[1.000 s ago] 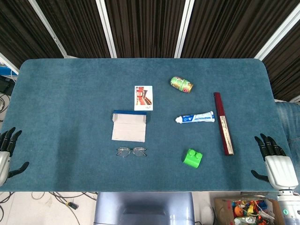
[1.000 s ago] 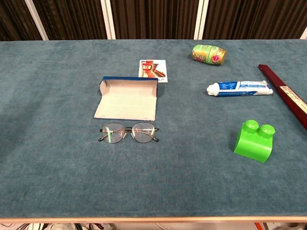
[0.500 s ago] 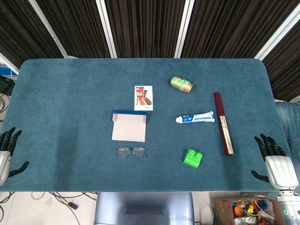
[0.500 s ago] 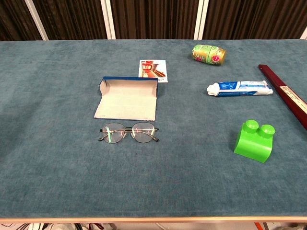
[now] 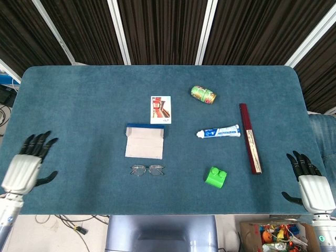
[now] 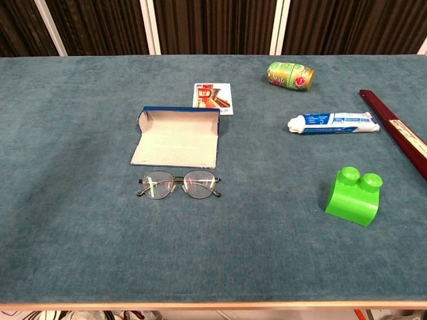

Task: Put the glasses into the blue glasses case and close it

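Thin-framed glasses (image 5: 147, 169) (image 6: 179, 185) lie flat on the blue table, just in front of the blue glasses case (image 5: 145, 140) (image 6: 176, 136). The case is open, its pale lining facing up and its blue edge toward the back. My left hand (image 5: 24, 169) hovers over the table's near left corner, fingers spread, holding nothing, far left of the glasses. My right hand (image 5: 311, 185) sits at the near right corner, fingers apart and empty. Neither hand shows in the chest view.
A picture card (image 5: 160, 109) lies behind the case. To the right are a green can (image 5: 203, 95), a toothpaste tube (image 5: 219, 132), a dark red long box (image 5: 250, 137) and a green block (image 5: 216, 177). The table's front edge (image 6: 213, 305) is close.
My left hand has moved rightward and up over the table's near left corner. The right hand and all objects have stayed put.
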Controlling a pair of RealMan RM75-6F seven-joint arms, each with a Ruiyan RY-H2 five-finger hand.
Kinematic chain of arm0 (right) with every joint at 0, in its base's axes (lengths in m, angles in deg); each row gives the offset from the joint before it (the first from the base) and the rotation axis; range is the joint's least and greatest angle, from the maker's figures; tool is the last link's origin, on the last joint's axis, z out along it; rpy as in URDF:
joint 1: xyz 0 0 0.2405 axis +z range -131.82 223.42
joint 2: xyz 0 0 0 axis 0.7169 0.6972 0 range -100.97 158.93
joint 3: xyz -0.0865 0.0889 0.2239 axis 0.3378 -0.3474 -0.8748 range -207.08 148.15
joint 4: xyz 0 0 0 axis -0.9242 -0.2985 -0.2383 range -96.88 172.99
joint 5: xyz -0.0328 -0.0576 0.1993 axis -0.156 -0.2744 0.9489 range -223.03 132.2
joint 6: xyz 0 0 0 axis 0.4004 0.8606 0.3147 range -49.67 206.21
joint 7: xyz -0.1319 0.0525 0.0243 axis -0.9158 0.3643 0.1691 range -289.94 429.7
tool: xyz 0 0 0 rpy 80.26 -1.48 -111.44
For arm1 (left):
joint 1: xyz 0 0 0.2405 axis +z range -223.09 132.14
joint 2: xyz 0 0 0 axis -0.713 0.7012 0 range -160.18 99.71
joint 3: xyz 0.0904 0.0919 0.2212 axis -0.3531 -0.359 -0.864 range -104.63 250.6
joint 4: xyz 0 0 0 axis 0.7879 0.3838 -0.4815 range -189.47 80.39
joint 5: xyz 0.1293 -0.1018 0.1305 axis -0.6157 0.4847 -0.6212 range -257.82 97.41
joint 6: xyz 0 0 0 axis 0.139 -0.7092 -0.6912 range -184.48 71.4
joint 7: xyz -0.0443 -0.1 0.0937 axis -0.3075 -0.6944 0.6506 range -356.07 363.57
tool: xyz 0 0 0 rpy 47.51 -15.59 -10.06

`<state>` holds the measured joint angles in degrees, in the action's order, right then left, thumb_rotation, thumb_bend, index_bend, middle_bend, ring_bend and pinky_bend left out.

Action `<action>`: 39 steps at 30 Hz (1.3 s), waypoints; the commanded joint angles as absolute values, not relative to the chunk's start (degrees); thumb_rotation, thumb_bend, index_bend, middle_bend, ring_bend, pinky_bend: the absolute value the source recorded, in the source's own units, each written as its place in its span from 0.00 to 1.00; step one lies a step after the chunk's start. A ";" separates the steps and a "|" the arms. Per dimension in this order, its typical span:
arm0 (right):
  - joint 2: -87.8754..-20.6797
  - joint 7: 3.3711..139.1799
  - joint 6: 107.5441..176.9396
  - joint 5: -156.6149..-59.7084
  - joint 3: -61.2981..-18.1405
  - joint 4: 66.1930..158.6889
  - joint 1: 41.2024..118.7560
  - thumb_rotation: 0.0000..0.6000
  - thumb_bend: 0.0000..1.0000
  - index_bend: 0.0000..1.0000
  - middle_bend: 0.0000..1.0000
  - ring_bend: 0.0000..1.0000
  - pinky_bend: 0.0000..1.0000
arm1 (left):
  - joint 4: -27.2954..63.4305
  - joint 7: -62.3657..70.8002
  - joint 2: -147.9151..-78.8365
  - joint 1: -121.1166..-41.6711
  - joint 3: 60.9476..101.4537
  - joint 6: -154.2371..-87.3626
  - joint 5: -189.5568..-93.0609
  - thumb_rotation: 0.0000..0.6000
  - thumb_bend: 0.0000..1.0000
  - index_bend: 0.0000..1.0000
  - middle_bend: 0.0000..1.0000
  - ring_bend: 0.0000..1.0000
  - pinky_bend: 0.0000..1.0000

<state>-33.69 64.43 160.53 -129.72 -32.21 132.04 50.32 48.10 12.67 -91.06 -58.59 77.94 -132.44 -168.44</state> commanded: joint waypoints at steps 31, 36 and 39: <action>-33.34 64.37 159.05 -127.42 -32.65 133.08 50.52 1.00 0.06 0.00 0.00 0.00 0.23 | 53.30 42.69 -110.19 -99.38 85.13 -117.39 -103.13 1.00 0.24 0.36 0.01 0.00 0.00; -33.25 64.57 158.91 -127.25 -32.69 133.15 50.54 1.00 0.06 0.00 0.00 0.00 0.23 | 52.47 44.11 -114.38 -100.95 84.65 -120.56 -101.32 1.00 0.24 0.37 0.02 0.00 0.00; -33.18 64.66 158.86 -127.19 -32.70 133.18 50.55 1.00 0.06 0.00 0.00 0.00 0.23 | 51.49 44.92 -116.79 -101.94 84.52 -121.50 -100.53 1.00 0.24 0.38 0.02 0.00 0.00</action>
